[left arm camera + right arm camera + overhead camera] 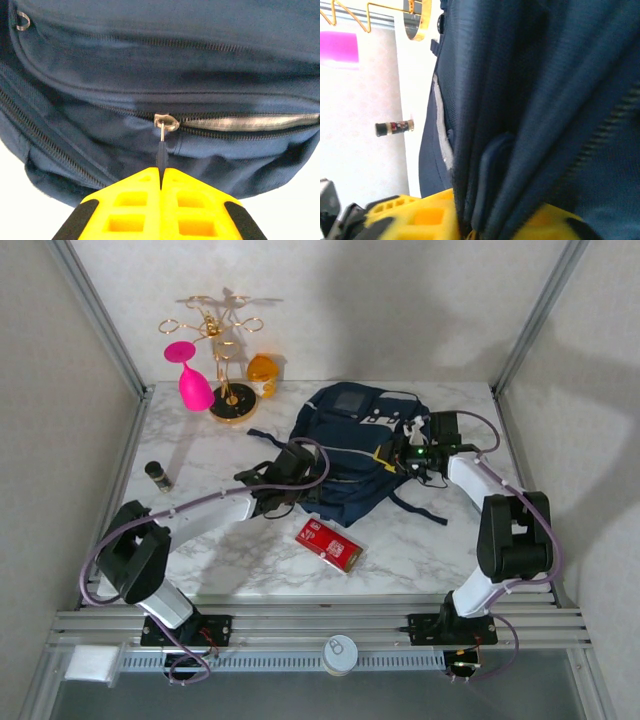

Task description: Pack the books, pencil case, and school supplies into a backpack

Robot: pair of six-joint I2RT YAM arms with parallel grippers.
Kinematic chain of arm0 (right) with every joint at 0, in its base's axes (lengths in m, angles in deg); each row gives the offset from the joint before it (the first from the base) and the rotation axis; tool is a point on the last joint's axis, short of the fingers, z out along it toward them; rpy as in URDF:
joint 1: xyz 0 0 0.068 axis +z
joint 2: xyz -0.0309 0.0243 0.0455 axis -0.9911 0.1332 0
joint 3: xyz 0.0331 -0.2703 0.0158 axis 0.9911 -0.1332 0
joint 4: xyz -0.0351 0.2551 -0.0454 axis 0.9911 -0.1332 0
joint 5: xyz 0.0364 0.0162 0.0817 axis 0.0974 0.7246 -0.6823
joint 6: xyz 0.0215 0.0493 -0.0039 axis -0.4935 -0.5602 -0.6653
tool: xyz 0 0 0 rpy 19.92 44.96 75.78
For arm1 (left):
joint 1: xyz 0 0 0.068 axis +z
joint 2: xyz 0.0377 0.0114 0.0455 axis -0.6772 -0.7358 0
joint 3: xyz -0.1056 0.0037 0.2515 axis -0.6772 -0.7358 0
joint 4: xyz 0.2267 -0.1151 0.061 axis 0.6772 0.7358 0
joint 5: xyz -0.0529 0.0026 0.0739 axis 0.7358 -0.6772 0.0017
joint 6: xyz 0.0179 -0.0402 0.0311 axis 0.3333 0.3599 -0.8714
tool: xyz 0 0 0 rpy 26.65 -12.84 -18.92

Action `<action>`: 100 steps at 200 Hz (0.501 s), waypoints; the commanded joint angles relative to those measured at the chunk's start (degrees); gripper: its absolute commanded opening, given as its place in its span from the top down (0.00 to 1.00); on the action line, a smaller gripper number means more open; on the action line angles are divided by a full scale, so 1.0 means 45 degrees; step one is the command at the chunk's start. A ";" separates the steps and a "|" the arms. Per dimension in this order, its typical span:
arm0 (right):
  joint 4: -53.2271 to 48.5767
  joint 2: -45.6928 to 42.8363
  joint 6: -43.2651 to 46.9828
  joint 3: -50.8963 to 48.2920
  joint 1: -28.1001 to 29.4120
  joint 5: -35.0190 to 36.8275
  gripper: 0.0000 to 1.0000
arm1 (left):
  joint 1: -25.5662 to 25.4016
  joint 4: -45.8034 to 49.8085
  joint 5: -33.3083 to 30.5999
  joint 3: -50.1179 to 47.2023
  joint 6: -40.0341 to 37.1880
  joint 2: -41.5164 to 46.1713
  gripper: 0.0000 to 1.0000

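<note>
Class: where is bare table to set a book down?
Free: near strip right of the red box; left side around the black cylinder. Crowded: centre, with backpack, left end effector and right end effector; far-left corner by the gold rack.

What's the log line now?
left end effector: shut on zipper pull | right end effector: backpack fabric between fingers | red box: on table

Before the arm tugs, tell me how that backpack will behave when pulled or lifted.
Probably floppy: the backpack lies slumped and creased on the table, so it should sag rather than lift flat. The cloth puckers around the zipper tab pinched in the left gripper, so a tug likely bunches fabric first. Unlikely to roll or break.
</note>
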 commanded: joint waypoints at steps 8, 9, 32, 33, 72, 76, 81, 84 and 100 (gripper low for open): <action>-0.0016 -0.0766 -0.0399 0.0076 -0.0193 0.2035 0.46 | 0.0155 -0.0147 0.0314 0.0740 -0.0258 -0.0488 1.00; -0.0037 -0.0822 -0.0462 0.0030 -0.0181 0.2114 0.45 | 0.0150 -0.0160 0.0298 0.0745 -0.0251 -0.0507 1.00; 0.0464 -0.2286 -0.2428 -0.1630 0.0290 0.3009 0.30 | 0.0145 -0.0248 0.0584 0.0925 -0.0196 -0.0638 1.00; 0.0525 -0.2353 -0.2483 -0.1673 0.0324 0.3030 0.29 | 0.0145 -0.0259 0.0589 0.0925 -0.0191 -0.0640 1.00; 0.3125 -0.3512 -0.6120 -0.3672 0.2413 0.4068 0.22 | 0.0089 -0.0485 0.0696 0.0750 -0.0001 -0.0609 1.00; 0.3346 -0.3490 -0.6300 -0.3688 0.2571 0.4196 0.22 | 0.0087 -0.0473 0.0770 0.0736 -0.0008 -0.0606 1.00; 0.3548 -0.3454 -0.6501 -0.3662 0.2728 0.4310 0.23 | 0.0077 -0.0471 0.0822 0.0731 -0.0024 -0.0612 1.00; 0.3656 -0.3436 -0.6590 -0.3610 0.2815 0.4386 0.23 | 0.0085 -0.0474 0.0845 0.0731 -0.0015 -0.0613 1.00; 0.3845 -0.3267 -0.6814 -0.3112 0.3180 0.4764 0.25 | 0.0048 -0.0637 0.0920 0.0639 0.0028 -0.0553 1.00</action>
